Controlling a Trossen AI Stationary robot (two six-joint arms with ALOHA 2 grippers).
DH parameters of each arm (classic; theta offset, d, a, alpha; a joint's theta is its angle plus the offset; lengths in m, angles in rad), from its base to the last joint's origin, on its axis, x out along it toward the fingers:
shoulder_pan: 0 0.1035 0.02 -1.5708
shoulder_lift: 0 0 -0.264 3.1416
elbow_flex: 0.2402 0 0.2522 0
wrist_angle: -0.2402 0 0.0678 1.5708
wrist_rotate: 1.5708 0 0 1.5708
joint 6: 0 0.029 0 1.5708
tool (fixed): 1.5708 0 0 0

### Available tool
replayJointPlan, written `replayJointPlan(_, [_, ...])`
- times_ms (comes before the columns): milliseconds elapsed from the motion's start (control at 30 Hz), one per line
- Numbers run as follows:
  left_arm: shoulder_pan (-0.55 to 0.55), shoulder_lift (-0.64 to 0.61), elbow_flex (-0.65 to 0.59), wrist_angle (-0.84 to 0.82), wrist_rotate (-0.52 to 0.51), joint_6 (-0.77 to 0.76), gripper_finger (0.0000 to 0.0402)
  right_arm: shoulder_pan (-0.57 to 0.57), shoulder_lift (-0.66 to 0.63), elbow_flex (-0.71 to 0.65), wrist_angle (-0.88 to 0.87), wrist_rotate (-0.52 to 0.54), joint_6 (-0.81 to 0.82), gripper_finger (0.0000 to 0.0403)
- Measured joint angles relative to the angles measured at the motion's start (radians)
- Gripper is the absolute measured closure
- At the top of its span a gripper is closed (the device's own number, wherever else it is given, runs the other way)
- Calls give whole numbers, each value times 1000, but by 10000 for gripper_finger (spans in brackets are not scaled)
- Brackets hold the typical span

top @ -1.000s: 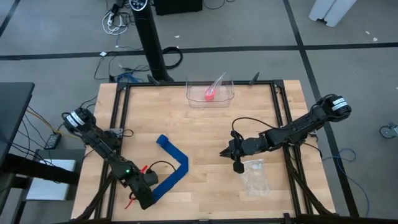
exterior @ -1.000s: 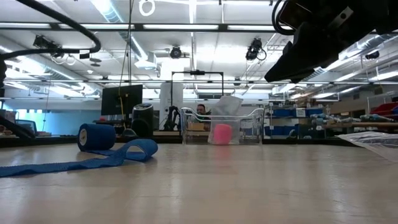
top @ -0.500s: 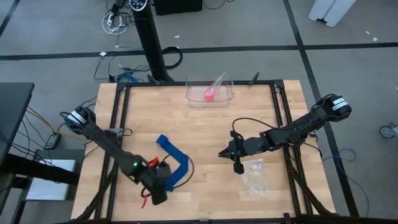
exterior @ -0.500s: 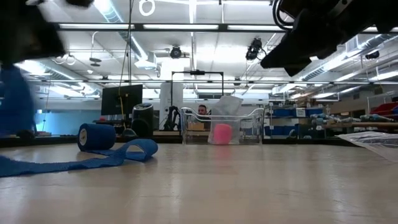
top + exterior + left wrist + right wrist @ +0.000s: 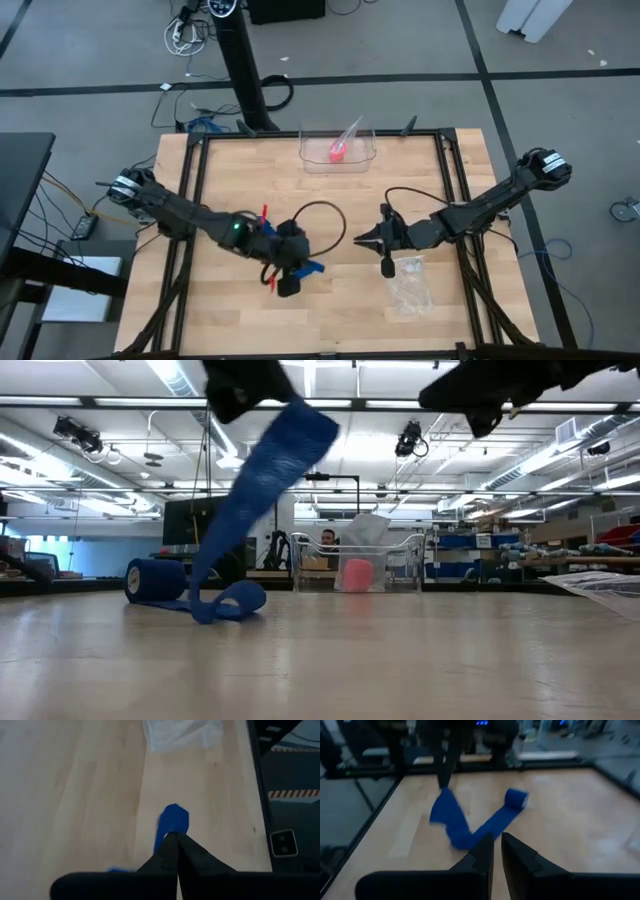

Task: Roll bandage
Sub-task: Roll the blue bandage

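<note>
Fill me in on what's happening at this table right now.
The left gripper is shut on the loose end of the bright blue fabric bandage, holding that end up off the wooden table while the rolled part rests on the wood. The right gripper hangs nearby above the table, holding nothing. A clear plastic bin with a small pink roll stands at the table's far edge.

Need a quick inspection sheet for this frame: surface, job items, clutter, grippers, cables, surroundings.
Surface: wooden table, black frame rails at the edges.
Job's things: blue bandage, loose end lifted off the table, rolled end resting on it.
Clutter: clear bin holding a pink roll; clear plastic bag at the table's near right.
Grippers: left gripper shut on the bandage; right gripper slightly open, holding nothing, next to the bag.
Cables: black loop over the left arm; bundle on the floor.
Surroundings: workshop, monitor, a person behind the bin.
</note>
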Motion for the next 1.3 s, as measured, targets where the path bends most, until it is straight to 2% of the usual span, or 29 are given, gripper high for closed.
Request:
replayJointPlan(167, [63,66,0,131,81,116,401,18,-81,0,-3,90,-55,364])
replayJointPlan(300, [107,140,30,197,97,204,401,27,-137,0,-6,148,-93,365])
replayJointPlan(433, [157,232,110,223,100,297,401,33,-175,0,-17,178,-112,365])
replayJointPlan(633, [224,396,260,213,171,394,401,38,-188,0,-39,208,-125,365])
replayJointPlan(733, [248,459,331,214,199,426,401,45,-198,0,-60,214,-126,365])
replayJointPlan(900, [282,526,399,214,215,457,401,69,-218,0,-106,308,-119,364])
replayJointPlan(1133, [324,595,410,228,242,453,401,99,-232,0,-195,364,-35,363])
replayJointPlan(1300, [336,646,410,305,270,450,401,105,-226,0,-281,384,63,363])
